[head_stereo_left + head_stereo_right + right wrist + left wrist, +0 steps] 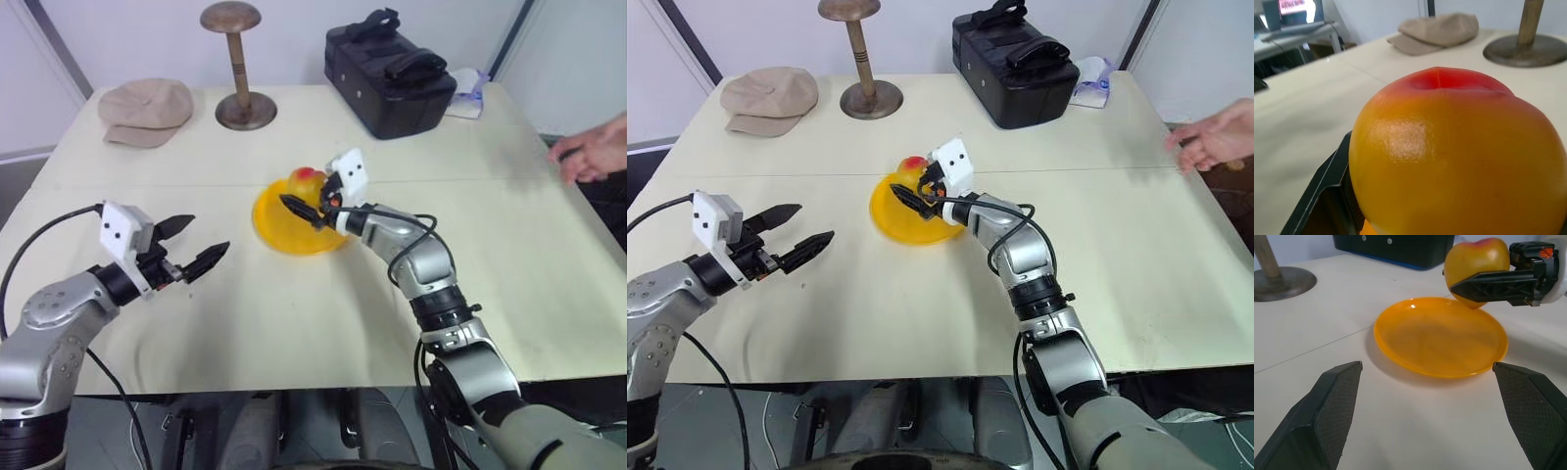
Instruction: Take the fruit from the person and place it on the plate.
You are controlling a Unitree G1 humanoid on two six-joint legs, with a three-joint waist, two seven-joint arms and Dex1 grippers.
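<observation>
The fruit (1476,265) is smooth and glossy, the plate (1440,340) shiny plastic. The matt table (294,323) carries a cloth cap (145,111) and wooden stand (235,61) near its far edge.

The plate (294,227) lies mid-table (245,313), with cap (145,111), hat stand (238,73) and bag (390,76) along the far edge.

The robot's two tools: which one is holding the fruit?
The right tool, shut on the fruit above the yellow plate. The left tool is open and empty, away from the plate.
</observation>
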